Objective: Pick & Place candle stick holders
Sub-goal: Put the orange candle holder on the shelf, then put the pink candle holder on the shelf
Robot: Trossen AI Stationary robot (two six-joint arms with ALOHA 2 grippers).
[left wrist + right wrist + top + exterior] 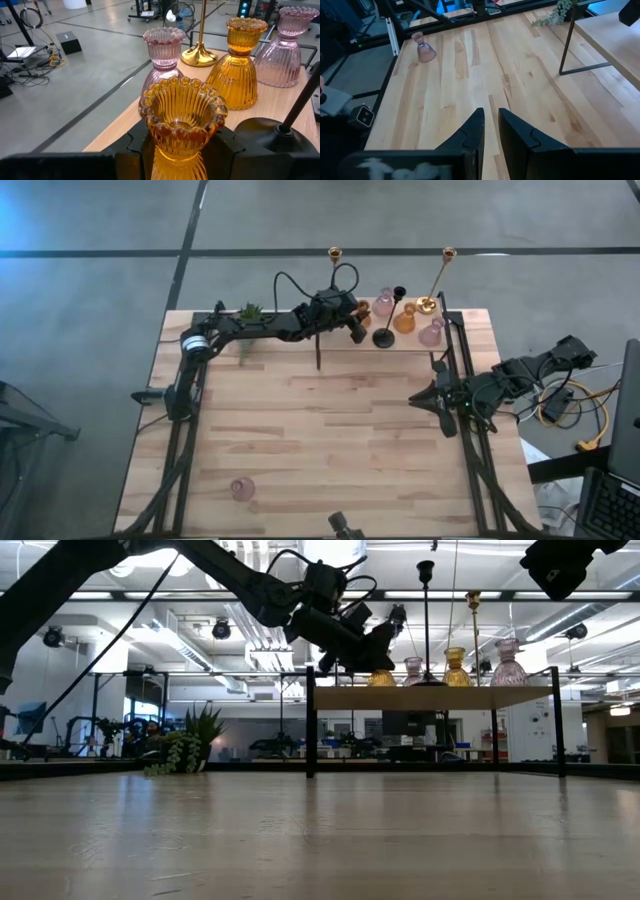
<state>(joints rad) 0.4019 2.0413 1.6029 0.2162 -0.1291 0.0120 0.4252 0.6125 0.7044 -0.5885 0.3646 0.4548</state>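
A raised wooden shelf (430,697) on black legs stands at the table's far right. On it stand a pink glass holder (162,55), an amber glass holder (239,70), another pink one (290,50), a gold holder's base (200,55) and a black stemmed holder (385,335). My left gripper (356,320) is at the shelf's left end, shut on a second amber glass holder (182,120). Another tall gold holder (335,253) shows beyond the far edge. One pink holder (242,488) sits on the table near its near left corner. My right gripper (491,125) waits at the right side, open by a narrow gap, empty. My left gripper holds the amber glass holder between its two fingers (227,145), one on each side of its ribbed body (172,162) below the beaded rim. The fingers come about level from the table's left. The holder is upright; whether its foot is on the shelf I cannot tell.
A small green plant (250,312) sits at the far edge left of the shelf. The shelf's black legs (318,355) reach down to the table. Bare wood lies across the middle of the table (330,430). Cables (570,405) lie off the right edge.
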